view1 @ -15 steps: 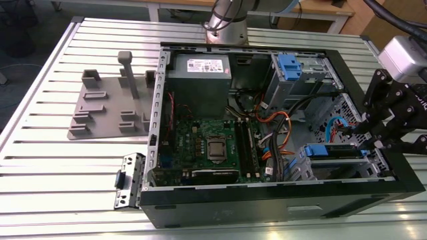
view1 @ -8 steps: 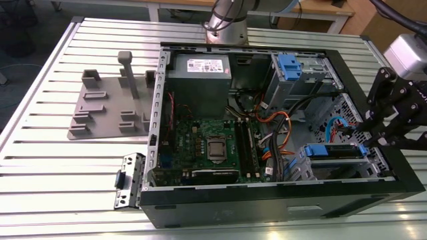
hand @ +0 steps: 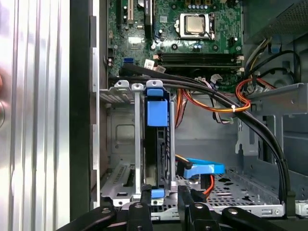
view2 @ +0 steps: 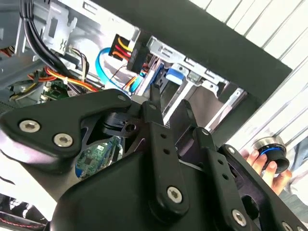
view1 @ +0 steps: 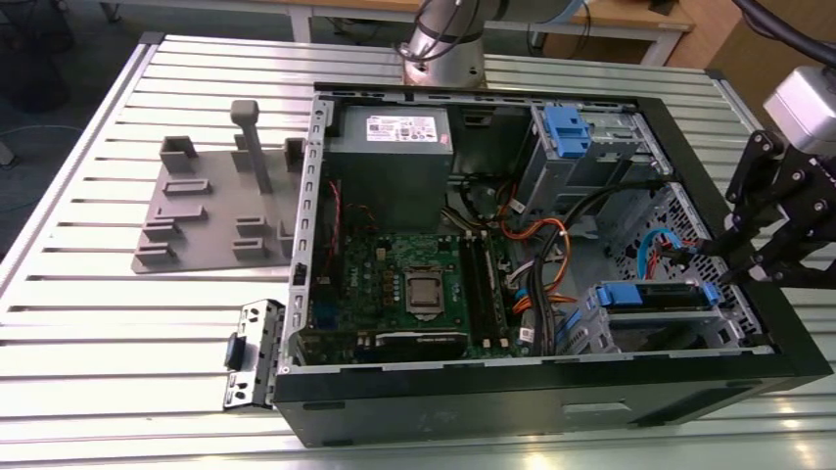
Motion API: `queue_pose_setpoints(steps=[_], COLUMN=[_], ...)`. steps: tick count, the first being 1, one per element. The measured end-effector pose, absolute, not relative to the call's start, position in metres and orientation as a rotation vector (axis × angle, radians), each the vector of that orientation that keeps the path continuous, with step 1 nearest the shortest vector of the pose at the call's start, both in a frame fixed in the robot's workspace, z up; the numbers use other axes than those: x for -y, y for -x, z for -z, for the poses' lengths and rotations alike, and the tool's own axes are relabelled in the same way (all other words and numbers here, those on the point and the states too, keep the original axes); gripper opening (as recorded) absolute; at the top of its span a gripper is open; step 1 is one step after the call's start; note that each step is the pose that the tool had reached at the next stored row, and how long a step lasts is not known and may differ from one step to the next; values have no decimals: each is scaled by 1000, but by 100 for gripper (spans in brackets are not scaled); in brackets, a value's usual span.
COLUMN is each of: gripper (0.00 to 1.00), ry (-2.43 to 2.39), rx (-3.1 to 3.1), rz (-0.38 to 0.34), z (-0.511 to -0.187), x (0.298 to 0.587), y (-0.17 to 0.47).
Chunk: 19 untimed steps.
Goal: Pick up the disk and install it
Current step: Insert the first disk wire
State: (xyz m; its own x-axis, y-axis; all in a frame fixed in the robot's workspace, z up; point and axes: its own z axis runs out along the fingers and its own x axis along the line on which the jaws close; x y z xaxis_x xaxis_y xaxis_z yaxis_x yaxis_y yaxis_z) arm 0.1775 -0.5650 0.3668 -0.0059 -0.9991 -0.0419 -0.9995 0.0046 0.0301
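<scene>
**Slatted tabletop, open case: disk in the drive cage**

Your slatted aluminium tabletop (view1: 78, 313) carries an open computer case (view1: 549, 397) lying on its side. A grey slotted stand (view1: 209, 211) sits just beside the case's wall on the exterior view's left.

You'll find the disk (view1: 653, 296) inside the case, in the drive cage (view1: 653, 328) at the case's near corner on the exterior view's right. In the first wrist view the disk (hand: 158, 113) stands on edge between the cage's metal uprights, its blue rail facing the camera.

Your gripper (view1: 738, 266) hangs over that same corner. Its fingers (hand: 185, 197) are parted narrowly and hover above and short of the disk's near blue tab, with a sliver of gap showing beside the tab. They clamp nothing.

In the second wrist view, a person's hand (view2: 262, 166) rests on a round knob (view2: 270, 150) outside the case.
</scene>
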Motion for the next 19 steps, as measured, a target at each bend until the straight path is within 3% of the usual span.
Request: queue_pose_setpoints(steps=[19], gripper=[35], ry=[2210], rx=[-2221], rz=[-82], z=[-359], x=[537], y=[-196])
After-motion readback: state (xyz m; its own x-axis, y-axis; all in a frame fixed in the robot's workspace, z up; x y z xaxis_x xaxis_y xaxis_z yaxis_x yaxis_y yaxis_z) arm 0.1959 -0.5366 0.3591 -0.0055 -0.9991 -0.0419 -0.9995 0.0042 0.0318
